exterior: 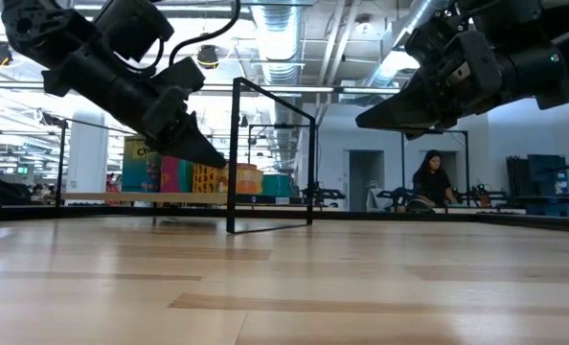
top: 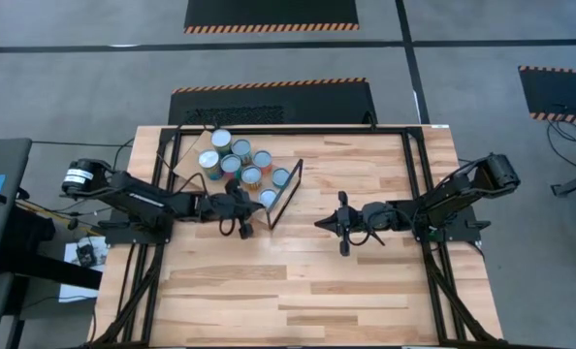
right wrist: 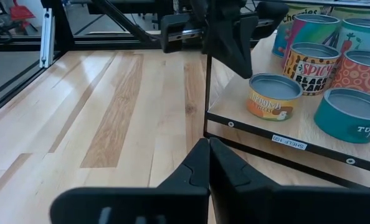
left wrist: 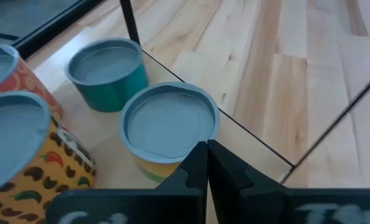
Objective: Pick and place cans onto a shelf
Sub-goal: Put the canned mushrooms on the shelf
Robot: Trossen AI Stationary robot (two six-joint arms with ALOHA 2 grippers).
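Observation:
Several cans stand upright on the tilted light-wood shelf [top: 186,155] at the table's far left. Nearest the shelf's black frame end stands a low yellow can [left wrist: 169,124] with a pale-blue top, and a teal can [left wrist: 107,71] stands beside it. My left gripper [left wrist: 207,155] is shut. Its tips sit by the yellow can's [right wrist: 272,94] rim, on the side facing the left arm. My right gripper [top: 319,223] is shut with nothing in it. It hangs above the bare table to the right of the shelf and points toward it. My left gripper has its shut fingertips [left wrist: 197,158] right at the yellow can's top rim [left wrist: 172,155], slanting down from the table's left. I cannot tell whether they touch the rim. The can stands upright on the shelf.
The shelf's thin black wire frame [top: 286,194] stands upright between the two grippers. Black rails [top: 419,184] run around the tabletop. Bare planks [top: 298,291] lie on the table's near side. A person [exterior: 430,182] sits far off in the room behind.

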